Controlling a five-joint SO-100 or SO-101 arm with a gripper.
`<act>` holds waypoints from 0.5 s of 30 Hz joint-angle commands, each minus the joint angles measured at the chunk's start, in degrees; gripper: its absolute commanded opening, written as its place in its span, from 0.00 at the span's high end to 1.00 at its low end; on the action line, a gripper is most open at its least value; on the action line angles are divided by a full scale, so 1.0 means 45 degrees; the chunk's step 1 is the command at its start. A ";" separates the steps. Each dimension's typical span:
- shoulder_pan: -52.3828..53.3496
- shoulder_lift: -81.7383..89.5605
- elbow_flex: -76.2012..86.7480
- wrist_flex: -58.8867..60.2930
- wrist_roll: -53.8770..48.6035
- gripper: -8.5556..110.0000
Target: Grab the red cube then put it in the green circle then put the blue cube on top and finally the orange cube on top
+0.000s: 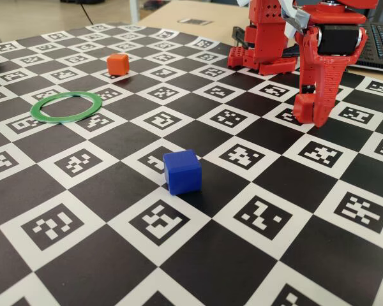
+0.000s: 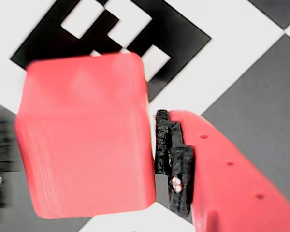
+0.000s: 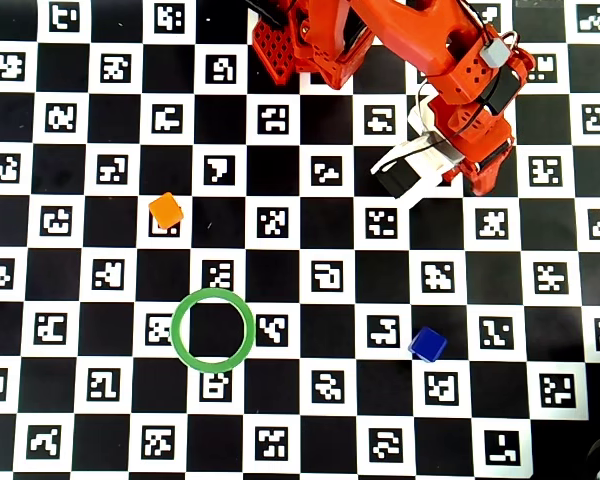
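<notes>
Wrist view fills with the red cube [image 2: 84, 137] — the gripper [image 2: 159, 145] has a padded finger [image 2: 176, 169] pressed to its right side, the other finger blurred at the left, so a grip looks likely but I cannot tell. On the checkered mat [image 3: 300, 400], the green circle [image 3: 212, 329] lies empty — orange cube [image 3: 166, 210] beyond it, blue cube [image 3: 427, 344] well apart.

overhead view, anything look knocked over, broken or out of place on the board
Nothing stands out. The thin flat green ring lies empty on the checkered marker board. The small orange cube and small blue cube sit apart on it, both flat. The small red cube fills the wrist view beside a gripper finger.
</notes>
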 commanded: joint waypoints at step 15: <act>0.1309 0.1172 -0.2832 0.2109 -0.0605 0.87</act>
